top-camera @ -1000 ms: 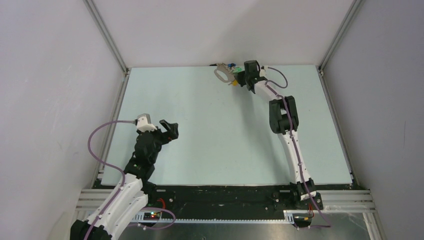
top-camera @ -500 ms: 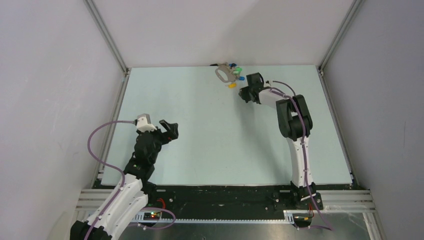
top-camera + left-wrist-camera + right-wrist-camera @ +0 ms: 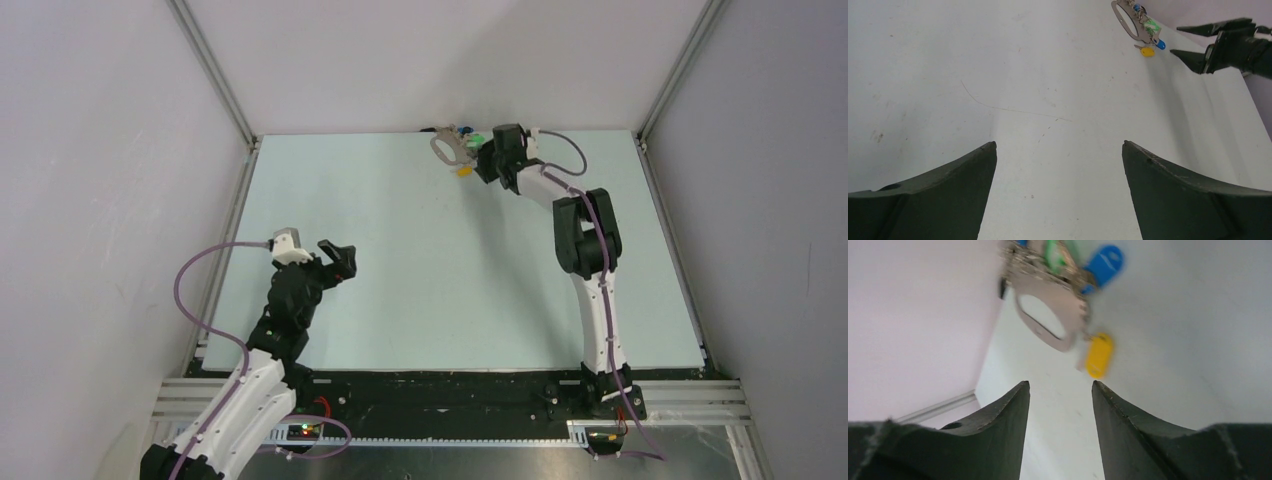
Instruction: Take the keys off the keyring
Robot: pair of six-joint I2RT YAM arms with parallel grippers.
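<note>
Left end effector [image 3: 338, 255] is hanging over the near-left part of the counter [image 3: 430, 290], fingers spread wide and carrying nothing, well apart from the action.

Moving right along the far edge, the keyring [image 3: 1060, 292] is lying flat on the counter, close to the back wall. The keys are bunching on its far and right side. I'm making out a green tag [image 3: 1053, 255] and a blue one [image 3: 1105, 262] up against the ring, with the yellow one [image 3: 1098, 355] sticking out toward the near side. The right wrist view is blurry, so I'm not calling which keys are overlapping.

Right end effector [image 3: 1060, 385] is sitting just beside the bunch, on its right and near side, fingers parted and gripping nothing. The yellow tag is lying nearest its tips.

My guess is it's lining up a pinch on one key. To do that well, I'm thinking:
- it should be straddling the coloured head only, not the ring too
- the left arm should be coming over to pin the loop, or the whole bunch is going to drag along
- the wall is leaving little room behind, so pulling toward the near side looks safer

Containers: I'm not seeing any in these views, so nothing is waiting for freed keys.
</note>
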